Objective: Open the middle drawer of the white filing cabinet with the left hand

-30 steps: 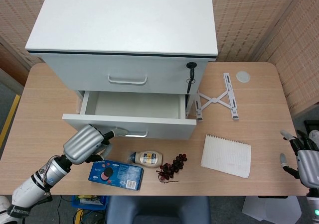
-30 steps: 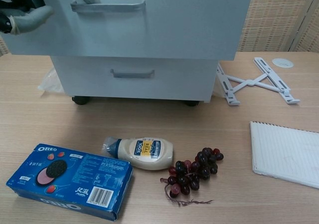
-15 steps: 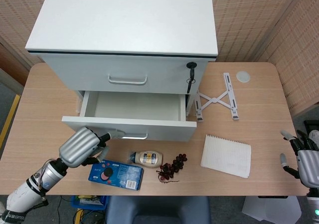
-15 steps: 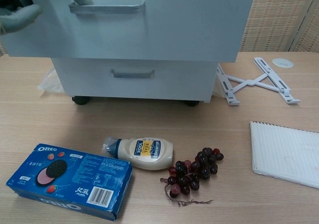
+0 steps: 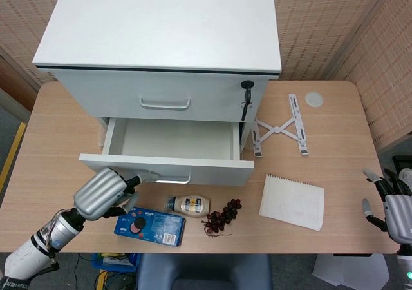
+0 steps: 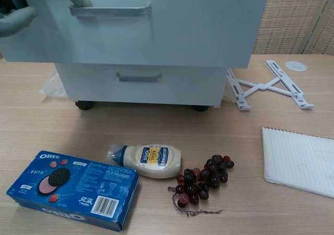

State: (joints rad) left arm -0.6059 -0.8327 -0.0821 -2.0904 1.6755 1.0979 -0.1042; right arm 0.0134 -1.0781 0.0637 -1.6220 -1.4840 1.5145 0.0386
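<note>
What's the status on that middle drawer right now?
Left hand gripping the drawer handle. Right hand open, idle at the table edge. Middle drawer pulled well out. Cookie box and bottle lie just below it.

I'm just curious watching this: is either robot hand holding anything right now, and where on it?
The left hand holds the middle drawer by the left end of its handle. The right hand holds nothing.

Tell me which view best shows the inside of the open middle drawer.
Head view. It looks down into the middle drawer, showing its white floor and walls with nothing visible inside. The chest view shows only the drawer's front panel and handle from below, with none of the inside.
</note>
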